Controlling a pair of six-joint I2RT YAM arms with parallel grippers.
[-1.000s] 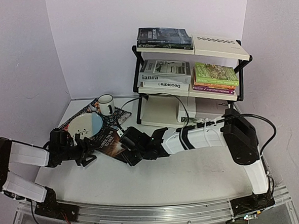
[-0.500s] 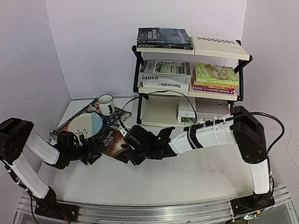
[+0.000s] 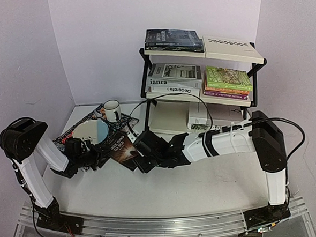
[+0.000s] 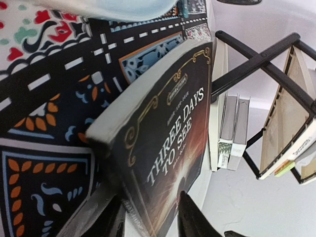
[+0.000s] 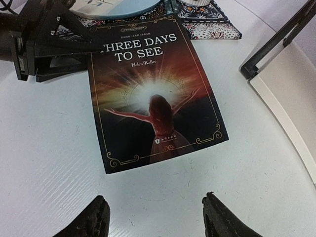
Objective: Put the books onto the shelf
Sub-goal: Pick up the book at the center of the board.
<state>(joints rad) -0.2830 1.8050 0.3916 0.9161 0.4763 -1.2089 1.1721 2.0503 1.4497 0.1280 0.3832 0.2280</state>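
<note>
Shelf of black metal frame and cream panels [image 3: 231,48] stands at two o'clock, stacked books [image 3: 228,77] on its tiers. Dark patterned fabric placemat [image 4: 44,128] lies at ten o'clock. Dark "Three Days to See" paperback [image 5: 153,94] overlaps its five o'clock edge, tilted. Left gripper [image 3: 101,154] clamps the paperback's corner; right gripper [image 5: 157,217] hovers beside it, fingers spread, empty.

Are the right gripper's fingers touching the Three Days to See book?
Apart. The right wrist view shows bare white table between the fingers of the right gripper and the near edge of the Three Days to See book.
</note>
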